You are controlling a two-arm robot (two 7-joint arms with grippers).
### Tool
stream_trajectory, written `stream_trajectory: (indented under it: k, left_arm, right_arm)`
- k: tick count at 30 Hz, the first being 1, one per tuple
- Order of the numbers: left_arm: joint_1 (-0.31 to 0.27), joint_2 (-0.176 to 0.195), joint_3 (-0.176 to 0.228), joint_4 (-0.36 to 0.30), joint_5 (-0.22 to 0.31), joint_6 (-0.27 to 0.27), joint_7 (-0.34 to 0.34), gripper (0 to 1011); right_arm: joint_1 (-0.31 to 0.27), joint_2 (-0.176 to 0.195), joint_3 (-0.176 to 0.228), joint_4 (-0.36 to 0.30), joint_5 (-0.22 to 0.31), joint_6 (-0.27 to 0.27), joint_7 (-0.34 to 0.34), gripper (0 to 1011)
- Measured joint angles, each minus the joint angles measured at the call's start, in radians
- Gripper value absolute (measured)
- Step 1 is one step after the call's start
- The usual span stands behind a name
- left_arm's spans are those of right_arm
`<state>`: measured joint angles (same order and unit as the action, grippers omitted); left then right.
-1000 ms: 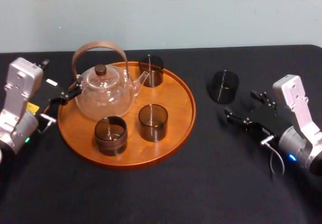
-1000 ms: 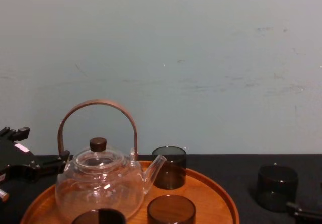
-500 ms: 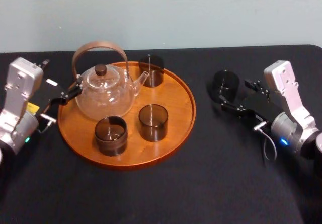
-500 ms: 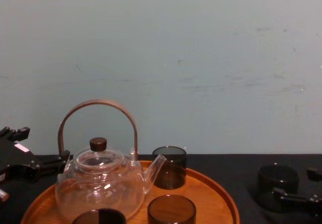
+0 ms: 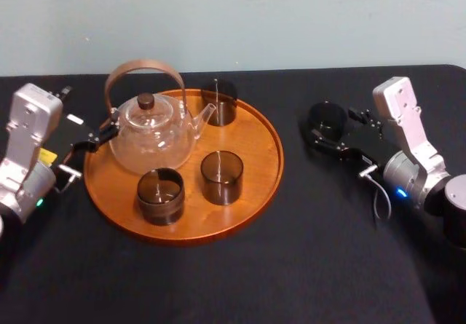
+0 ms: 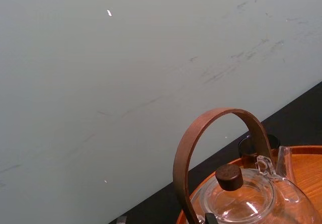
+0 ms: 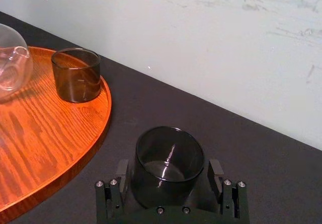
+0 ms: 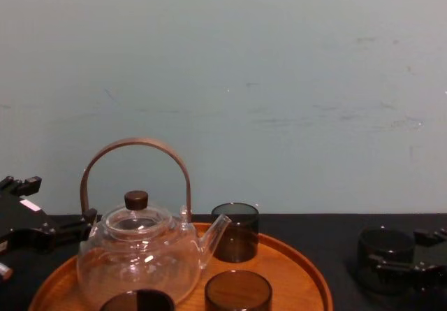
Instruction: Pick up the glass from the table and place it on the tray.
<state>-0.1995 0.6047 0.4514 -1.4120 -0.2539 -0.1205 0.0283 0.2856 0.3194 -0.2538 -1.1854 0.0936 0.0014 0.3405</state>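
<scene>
1. The glass [image 5: 325,120] stands on the table [image 5: 306,266] toward its far edge (off the tray's [image 5: 255,131] right rim).
2. The right gripper [image 7: 169,176] straddles it, fingers [image 7: 122,174] apart.
3. The left gripper [image 5: 91,142] idles beside the tray's left edge.

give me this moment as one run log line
phase: pre-grasp | right gripper: open, straddling glass on table | left gripper: parked beside tray | glass not yet lifted

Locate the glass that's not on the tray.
Head view: the glass stands on the table's right side, apart from the tray, between the open fingers of the right gripper.
</scene>
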Motion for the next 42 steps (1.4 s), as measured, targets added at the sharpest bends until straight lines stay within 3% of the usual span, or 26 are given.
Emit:
stream_trajectory:
  k: [29,42]
  left_arm:
    - [0.000,0.000,0.000,0.000,0.000,0.000,0.000,1010]
    - [0.000,0.000,0.000,0.000,0.000,0.000,0.000,1009]
  right_arm:
    - [0.103,-0.036,-0.030,0.140,-0.009,-0.026,0.019,1000]
    - [0.110,-0.040,-0.034,0.149,-0.015,-0.029,0.018,1000]
